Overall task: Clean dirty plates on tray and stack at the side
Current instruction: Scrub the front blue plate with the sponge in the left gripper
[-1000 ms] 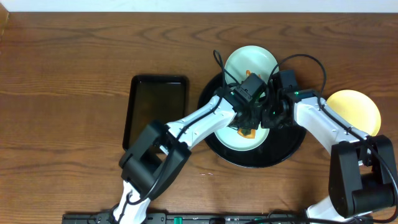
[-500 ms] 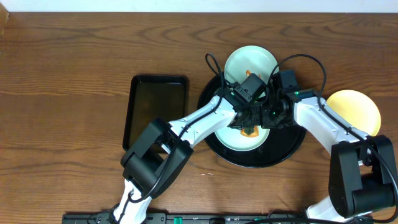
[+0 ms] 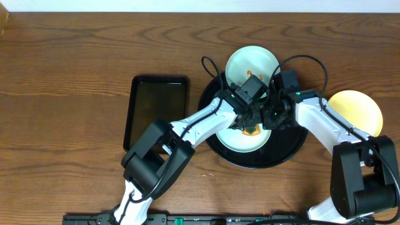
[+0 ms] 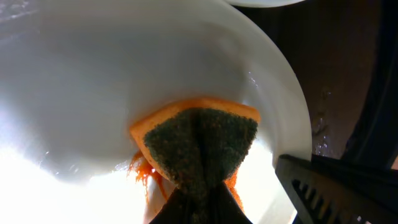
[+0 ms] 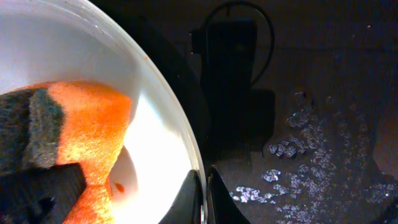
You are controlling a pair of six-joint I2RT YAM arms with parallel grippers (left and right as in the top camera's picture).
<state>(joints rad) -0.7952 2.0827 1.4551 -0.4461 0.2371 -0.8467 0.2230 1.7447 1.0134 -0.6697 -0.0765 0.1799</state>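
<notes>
A pale mint-blue plate point(image 3: 234, 140) lies on the round black tray point(image 3: 287, 147). My left gripper point(image 3: 249, 120) is shut on an orange sponge with a dark green scrub side point(image 4: 200, 144) and presses it onto this plate point(image 4: 112, 81). My right gripper point(image 5: 203, 186) is shut on the plate's right rim point(image 5: 180, 134); in the overhead view it point(image 3: 269, 119) is beside the sponge point(image 3: 252, 130). A second mint plate point(image 3: 251, 61) with an orange smear rests at the tray's far edge. A pale yellow plate point(image 3: 356, 111) lies on the wooden table to the right.
A smaller rectangular black tray point(image 3: 156, 111) lies left of the round tray. The round tray's surface point(image 5: 311, 130) shows wet droplets beside the held plate. Both arms cross over the round tray. Brown wood tabletop point(image 3: 75, 75) surrounds everything.
My left gripper has shifted the sponge slightly on the plate and its cable loop has swung left. The right gripper stays on the rim.
</notes>
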